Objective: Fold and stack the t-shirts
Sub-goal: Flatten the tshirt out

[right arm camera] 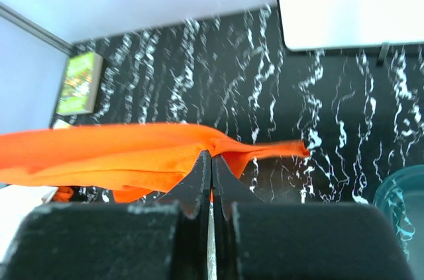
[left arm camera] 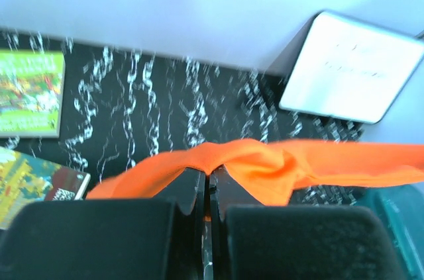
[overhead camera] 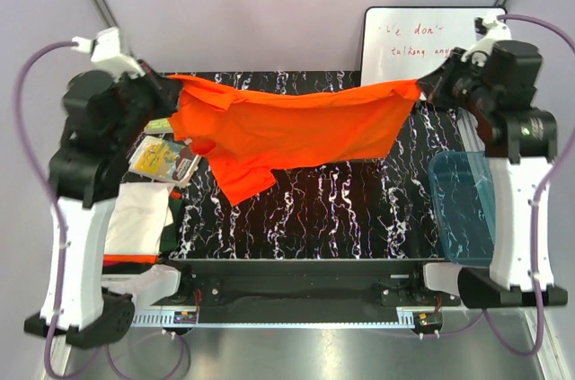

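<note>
A bright orange t-shirt (overhead camera: 296,128) hangs stretched in the air between both grippers, over the far half of the black marbled table (overhead camera: 359,209). My left gripper (overhead camera: 166,83) is shut on its left edge, seen in the left wrist view (left arm camera: 209,173) with orange cloth (left arm camera: 278,164) pinched between the jaws. My right gripper (overhead camera: 422,88) is shut on its right corner, seen in the right wrist view (right arm camera: 212,155) with cloth (right arm camera: 126,154) spreading left. A folded white shirt (overhead camera: 139,216) lies on a red-orange one (overhead camera: 130,260) at the left edge. The dark green shirt shows just right of the white one.
A translucent blue tub (overhead camera: 463,205) stands at the right edge. A whiteboard (overhead camera: 422,43) leans at the back right. A small green book (left arm camera: 30,93) and another colourful book (overhead camera: 162,157) lie at the left, under my left arm.
</note>
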`<action>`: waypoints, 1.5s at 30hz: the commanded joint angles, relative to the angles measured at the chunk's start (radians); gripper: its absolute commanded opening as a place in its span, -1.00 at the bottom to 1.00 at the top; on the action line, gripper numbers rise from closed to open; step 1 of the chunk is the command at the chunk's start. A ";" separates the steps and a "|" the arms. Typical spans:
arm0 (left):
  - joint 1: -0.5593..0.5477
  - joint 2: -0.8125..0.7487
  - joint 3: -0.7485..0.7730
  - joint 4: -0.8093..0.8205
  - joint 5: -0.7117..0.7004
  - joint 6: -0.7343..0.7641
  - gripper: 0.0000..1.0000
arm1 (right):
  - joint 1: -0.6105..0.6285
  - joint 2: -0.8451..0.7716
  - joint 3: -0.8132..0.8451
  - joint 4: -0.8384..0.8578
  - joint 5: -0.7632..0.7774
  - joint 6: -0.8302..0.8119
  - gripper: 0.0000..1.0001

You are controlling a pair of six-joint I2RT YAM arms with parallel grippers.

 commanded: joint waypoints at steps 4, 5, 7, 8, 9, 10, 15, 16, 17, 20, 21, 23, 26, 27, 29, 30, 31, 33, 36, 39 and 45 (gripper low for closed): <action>-0.004 -0.226 0.012 -0.014 -0.006 0.029 -1.00 | 0.011 -0.227 -0.005 -0.041 0.050 -0.042 -1.00; -0.004 -0.251 0.025 -0.027 -0.002 0.032 -1.00 | 0.013 -0.268 -0.006 -0.058 0.053 -0.046 -1.00; -0.004 -0.272 0.062 -0.063 0.013 0.033 -1.00 | 0.016 -0.308 -0.016 -0.072 0.057 -0.047 -1.00; -0.004 -0.290 0.074 -0.070 0.020 0.033 -1.00 | 0.016 -0.345 -0.032 -0.082 0.057 -0.047 -1.00; -0.004 -0.300 0.100 -0.083 0.021 0.035 -1.00 | 0.015 -0.362 -0.040 -0.086 0.057 -0.049 -1.00; -0.004 -0.304 0.119 -0.092 0.021 0.036 -1.00 | 0.015 -0.380 -0.049 -0.087 0.063 -0.046 -1.00; -0.003 -0.246 0.220 -0.144 0.017 0.047 -1.00 | 0.015 -0.419 -0.095 -0.086 0.090 -0.050 -1.00; -0.003 -0.231 0.226 -0.146 0.015 0.047 -1.00 | 0.015 -0.416 -0.106 -0.077 0.095 -0.049 -1.00; -0.003 -0.184 0.239 -0.158 0.013 0.050 -1.00 | 0.013 -0.405 -0.130 -0.063 0.098 -0.050 -1.00; -0.003 -0.076 0.231 -0.158 0.021 0.041 -1.00 | 0.015 -0.367 -0.204 -0.005 0.100 -0.043 -1.00; -0.003 -0.044 0.230 -0.159 0.021 0.041 -1.00 | 0.015 -0.354 -0.227 0.015 0.100 -0.038 -1.00; -0.001 0.048 0.210 -0.146 0.050 0.038 -1.00 | 0.013 -0.305 -0.293 0.080 0.107 -0.027 -1.00; 0.005 0.166 0.151 -0.106 0.070 0.026 -1.00 | 0.013 -0.210 -0.377 0.178 0.113 -0.016 -1.00; 0.008 0.194 0.104 -0.083 0.081 0.023 -1.00 | 0.015 -0.183 -0.394 0.206 0.116 -0.012 -1.00; 0.027 0.284 0.053 -0.035 0.111 0.015 -1.00 | 0.013 -0.074 -0.427 0.279 0.124 -0.007 -1.00; 0.033 0.321 0.049 -0.028 0.121 0.010 -1.00 | 0.015 -0.031 -0.434 0.305 0.124 -0.004 -1.00; 0.042 0.396 0.045 -0.017 0.128 0.009 -1.00 | 0.013 0.067 -0.424 0.331 0.121 -0.006 -1.00; 0.047 0.482 0.067 -0.003 0.152 0.015 -1.00 | 0.013 0.175 -0.401 0.355 0.112 -0.010 -1.00; 0.056 0.655 0.136 0.003 0.158 0.026 -1.00 | 0.012 0.392 -0.327 0.381 0.113 -0.009 -1.00; 0.072 0.817 0.243 -0.003 0.173 0.013 -1.00 | 0.010 0.589 -0.223 0.388 0.100 0.011 -1.00; 0.096 0.987 0.432 -0.012 0.228 -0.039 -1.00 | 0.002 0.790 -0.036 0.382 0.060 0.048 -1.00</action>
